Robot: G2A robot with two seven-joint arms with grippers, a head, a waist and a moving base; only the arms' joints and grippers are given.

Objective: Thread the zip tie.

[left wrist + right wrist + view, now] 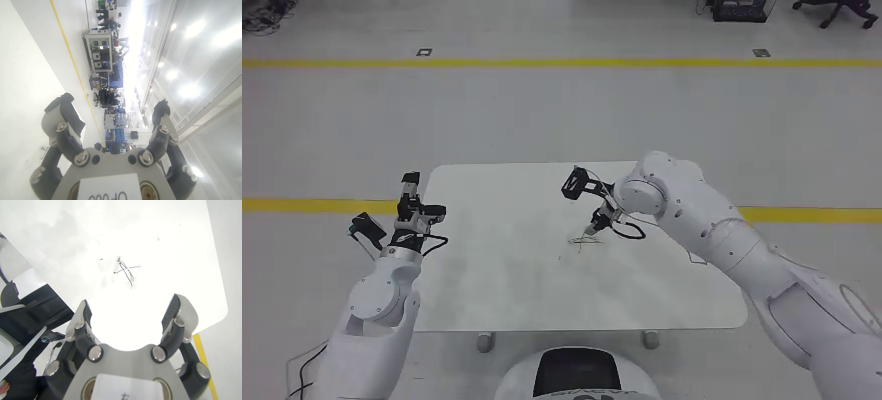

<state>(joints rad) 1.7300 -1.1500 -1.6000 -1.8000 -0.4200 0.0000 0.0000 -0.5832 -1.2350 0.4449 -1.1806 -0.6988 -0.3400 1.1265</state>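
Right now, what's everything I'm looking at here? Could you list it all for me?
table: one, white, in front of the robot
zip ties: two or three, too tangled to count exactly, thin and black, lying crossed near the table's middle
floor lines: two, yellow, one passing under the table, one farther off
right gripper: one, silver and black, open, above the table close to the zip ties
left gripper: one, silver and black, open and holding nothing, beside the table's left edge

Left claw [113, 103] points forward, roughly level, jaws spread wide. Right claw [130, 308] tilts steeply downward, jaws likewise spread wide apart.
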